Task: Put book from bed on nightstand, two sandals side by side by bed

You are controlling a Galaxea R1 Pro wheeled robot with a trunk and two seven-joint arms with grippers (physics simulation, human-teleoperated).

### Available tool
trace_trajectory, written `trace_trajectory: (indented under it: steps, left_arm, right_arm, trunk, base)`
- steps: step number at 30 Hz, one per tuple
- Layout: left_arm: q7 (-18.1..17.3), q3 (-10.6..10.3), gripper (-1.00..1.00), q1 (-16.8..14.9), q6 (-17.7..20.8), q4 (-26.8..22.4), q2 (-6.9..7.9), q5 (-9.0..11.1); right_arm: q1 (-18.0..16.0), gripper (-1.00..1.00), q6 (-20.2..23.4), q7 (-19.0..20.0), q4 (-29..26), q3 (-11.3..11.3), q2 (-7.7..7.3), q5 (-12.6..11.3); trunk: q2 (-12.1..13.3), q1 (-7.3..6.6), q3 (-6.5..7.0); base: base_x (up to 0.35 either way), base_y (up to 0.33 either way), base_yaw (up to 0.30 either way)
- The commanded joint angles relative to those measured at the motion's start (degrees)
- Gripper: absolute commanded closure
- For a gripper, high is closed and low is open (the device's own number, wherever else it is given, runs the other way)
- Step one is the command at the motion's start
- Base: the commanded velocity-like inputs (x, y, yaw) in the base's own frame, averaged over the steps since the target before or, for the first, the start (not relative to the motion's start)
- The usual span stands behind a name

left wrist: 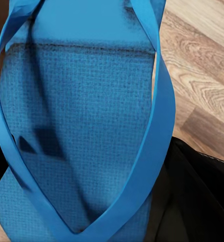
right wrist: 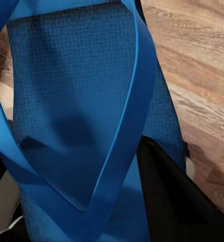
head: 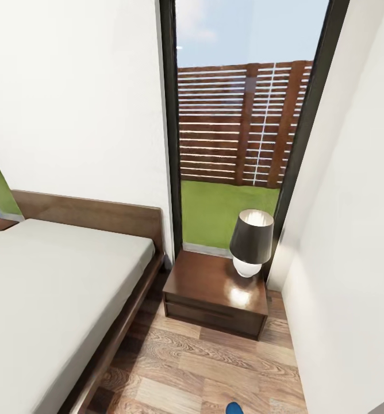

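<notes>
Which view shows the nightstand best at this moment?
The head view: the nightstand stands whole between the bed and the wall, below the window, with a lamp on top. The wrist views give no nightstand, just a blue sandal close up in the left and a blue sandal in the right, over wood floor.

The bed (head: pixel 54 287) runs off the left and near edges of the head view. A blue sandal (head: pixel 234 409) is cut by the near edge there. In each wrist view a sandal (left wrist: pixel 81 131) (right wrist: pixel 81 126) overruns the frame, with the pincer's fingers showing at either side of the strap.
</notes>
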Motion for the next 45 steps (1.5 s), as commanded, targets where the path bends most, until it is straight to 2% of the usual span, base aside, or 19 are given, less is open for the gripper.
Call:
trace_trajectory:
  steps: [1, 12, 19, 45]
  left_arm:
    - [0.17, -0.16, 1.0, -0.04, -0.19, 0.03, -0.02, 0.28]
    - [0.15, -0.21, 1.0, -0.03, -0.2, 0.04, -0.02, 0.28]
    - [0.17, -1.55, 1.0, -0.04, -0.2, 0.03, -0.27, 0.28]
    - [0.24, -2.16, 1.0, -0.03, -0.2, 0.03, -0.43, 0.28]
  right_arm:
    - [-0.02, 1.0, 0.35, 0.32, 0.24, -0.52, -0.01, 0.23]
    - [-0.01, 1.0, -1.45, 0.23, 2.37, -1.11, -0.13, 0.26]
    - [0.0, 1.0, -1.62, 0.1, 2.52, -1.26, -0.08, 0.27]
    - [0.07, 1.0, -1.65, -0.04, 2.72, -1.2, 0.11, 0.3]
  trunk:
    - [-0.12, 0.03, -0.12]
    - [-0.12, 0.03, -0.12]
    - [-0.12, 0.03, -0.12]
    - [-0.12, 0.03, -0.12]
  base:
    - [0.0, 0.0, 0.0]
    - [0.0, -0.002, 0.0]
    - [-0.072, -0.136, 0.035]
    - [-0.013, -0.086, 0.237]
